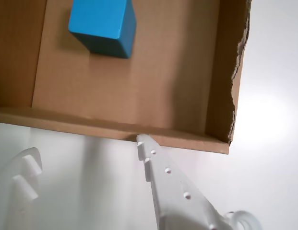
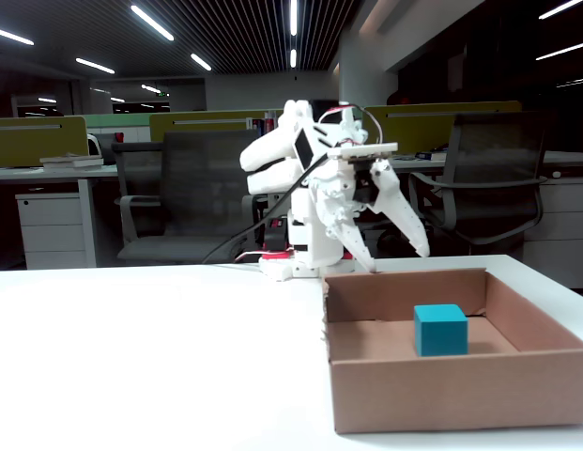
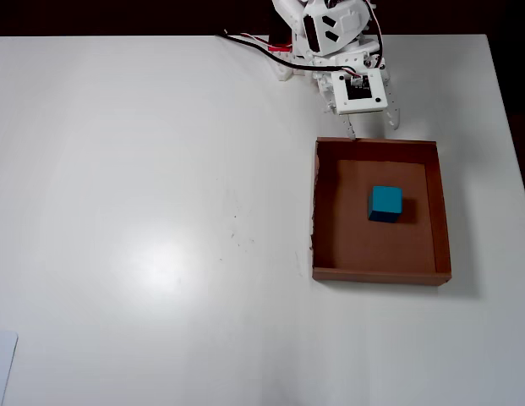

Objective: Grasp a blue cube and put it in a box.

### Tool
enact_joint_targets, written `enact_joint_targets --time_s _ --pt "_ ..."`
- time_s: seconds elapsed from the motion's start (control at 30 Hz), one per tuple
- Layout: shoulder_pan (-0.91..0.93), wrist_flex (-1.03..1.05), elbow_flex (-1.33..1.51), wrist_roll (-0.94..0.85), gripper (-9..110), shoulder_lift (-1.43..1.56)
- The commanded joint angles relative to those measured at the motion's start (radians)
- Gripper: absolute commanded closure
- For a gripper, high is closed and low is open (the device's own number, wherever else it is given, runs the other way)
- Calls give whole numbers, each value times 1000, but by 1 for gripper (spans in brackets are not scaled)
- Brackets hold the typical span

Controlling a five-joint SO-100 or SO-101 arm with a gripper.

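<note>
The blue cube (image 3: pixel 385 203) sits inside the box (image 3: pixel 442 211) while the gripper (image 2: pixel 394 258) hangs empty with fingers apart just outside its wall, so only retreating seems left.

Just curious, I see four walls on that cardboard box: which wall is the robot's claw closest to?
The wall of the box at the top in the overhead view, on the robot's side; the open gripper hangs just outside it.
</note>
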Motion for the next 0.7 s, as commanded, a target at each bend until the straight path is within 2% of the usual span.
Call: enact_joint_targets --time_s 0.0,0.67 --pt "-15 -6 -6 3 76 6" --pt "-12 -54 -6 -2 76 5"
